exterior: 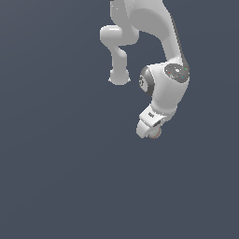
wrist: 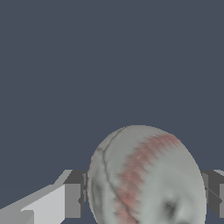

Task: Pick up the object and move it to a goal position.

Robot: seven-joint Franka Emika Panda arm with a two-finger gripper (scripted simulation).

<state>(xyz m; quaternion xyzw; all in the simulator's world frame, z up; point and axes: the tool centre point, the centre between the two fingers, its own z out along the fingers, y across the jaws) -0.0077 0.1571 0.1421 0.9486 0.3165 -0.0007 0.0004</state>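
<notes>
in the exterior view the panda arm [exterior: 165, 51] reaches down from the top of the picture over a plain dark grey ground, and its gripper [exterior: 150, 130] hangs at the low end, a little to the exterior view's right of the middle. tucked at the gripper's tip is a small patch of reddish colour, the object [exterior: 158, 133], mostly hidden by the white hand; from here it is too small to tell how the jaws stand, or whether the ball sits on the ground or is lifted. no goal marker shows anywhere in this view. in the wrist view the object [wrist: 146, 177] fills the near part of the picture: a whitish-grey ball with a band of faint red stitching. one grey fingertip [wrist: 75, 194] meets its one side and the other pad [wrist: 214, 192] its opposite side, with no gap visible, so the gripper [wrist: 146, 194] looks narrowed onto the ball and holding it. the relation that matters is that the ball lies directly between the pads, centred on the closing line, not off to either side; being round, it has no long axis to line up. my judgement is that the grasp is made and the carry to the goal comes next, though its direction cannot be read here.
</notes>
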